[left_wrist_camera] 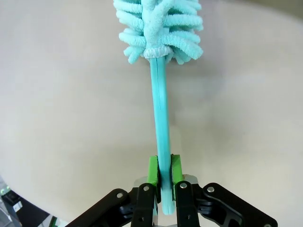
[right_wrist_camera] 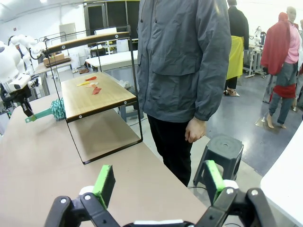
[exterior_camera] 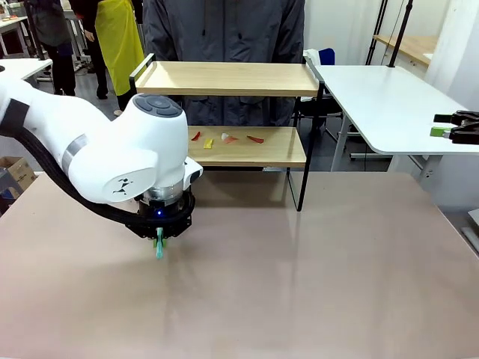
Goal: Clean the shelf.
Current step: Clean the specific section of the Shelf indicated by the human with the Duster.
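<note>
Jaws of the left gripper are clamped on the thin handle of the teal duster, with the fluffy head out ahead of the fingers. Over on the right gripper, the jaws stand wide with nothing between them. The shelf sits at the far side of the table, and coloured scraps lie on its lower board. We hang low in front of the shelf's left end, tool in hand, so we judge the sweeping hasn't begun. Next we'd need to lift and slide the head in between the two boards. The front of the shelf is open, but the top board caps our height, black legs guard the corners, and a person stands just behind the shelf.
</note>
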### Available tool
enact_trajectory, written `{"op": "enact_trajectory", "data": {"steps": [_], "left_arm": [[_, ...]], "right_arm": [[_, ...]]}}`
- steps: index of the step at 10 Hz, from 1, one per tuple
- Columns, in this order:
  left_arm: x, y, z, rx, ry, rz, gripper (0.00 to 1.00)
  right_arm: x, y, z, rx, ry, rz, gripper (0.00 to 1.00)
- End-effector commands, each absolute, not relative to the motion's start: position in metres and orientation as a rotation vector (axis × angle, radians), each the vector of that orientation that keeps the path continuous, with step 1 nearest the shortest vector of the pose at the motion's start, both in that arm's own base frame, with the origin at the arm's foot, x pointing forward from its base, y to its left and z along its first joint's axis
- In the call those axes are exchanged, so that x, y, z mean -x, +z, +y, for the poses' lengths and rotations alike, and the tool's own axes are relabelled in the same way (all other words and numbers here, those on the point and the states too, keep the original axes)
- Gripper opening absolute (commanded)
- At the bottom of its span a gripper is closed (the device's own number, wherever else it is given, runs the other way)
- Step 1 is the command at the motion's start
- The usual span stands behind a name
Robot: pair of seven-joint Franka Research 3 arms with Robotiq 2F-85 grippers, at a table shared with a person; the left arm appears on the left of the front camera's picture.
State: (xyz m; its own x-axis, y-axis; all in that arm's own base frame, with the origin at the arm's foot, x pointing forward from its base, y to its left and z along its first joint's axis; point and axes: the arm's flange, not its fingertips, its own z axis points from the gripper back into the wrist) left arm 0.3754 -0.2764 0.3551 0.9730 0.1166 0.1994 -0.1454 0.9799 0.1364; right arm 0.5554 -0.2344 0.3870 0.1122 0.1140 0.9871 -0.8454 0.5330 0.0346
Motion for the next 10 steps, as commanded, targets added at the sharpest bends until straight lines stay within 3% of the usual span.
{"op": "enact_trajectory", "data": {"steps": [1,10], "left_arm": [[-0.361,0.372,-0.265,-0.115,0.033,-0.266,0.13],[-0.308,0.408,-0.216,0.021,-0.473,-0.284,0.13]], "right_arm": [[-0.556,0.389,-0.233,-0.727,0.808,-1.265,1.0],[-0.556,0.389,-0.233,-0.727,0.808,-1.265,1.0]]}}
